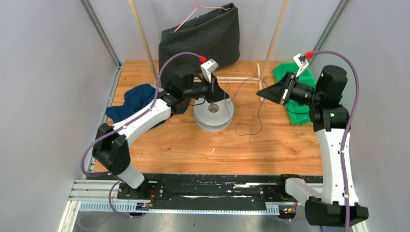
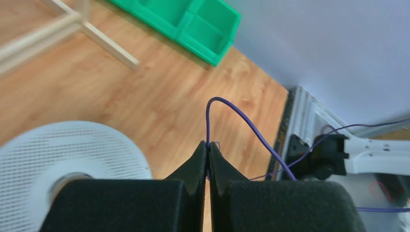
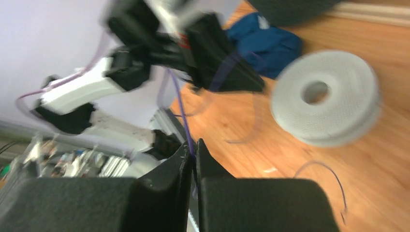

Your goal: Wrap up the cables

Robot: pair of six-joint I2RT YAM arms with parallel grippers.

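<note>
The cable (image 1: 260, 113) is a very thin dark purple wire. It arcs between both grippers, then trails in loose loops on the wooden table. My left gripper (image 1: 223, 95) hovers over the grey-white spool (image 1: 213, 116). Its jaws (image 2: 208, 146) are shut on the cable (image 2: 241, 117), which rises from the tips and curves away right; the spool (image 2: 72, 145) lies lower left. My right gripper (image 1: 260, 92) is held right of the spool, also shut (image 3: 194, 147) on the cable (image 3: 180, 104). The spool (image 3: 324, 96) and the cable's loose end (image 3: 333, 176) show beyond.
A blue cloth (image 1: 133, 99) lies left of the spool. A green bin (image 1: 290, 77) sits at the right behind my right arm. A dark bag (image 1: 203, 36) with a pink hanger (image 1: 193, 14) stands at the back. Thin wooden strips (image 1: 241, 79) lie near it.
</note>
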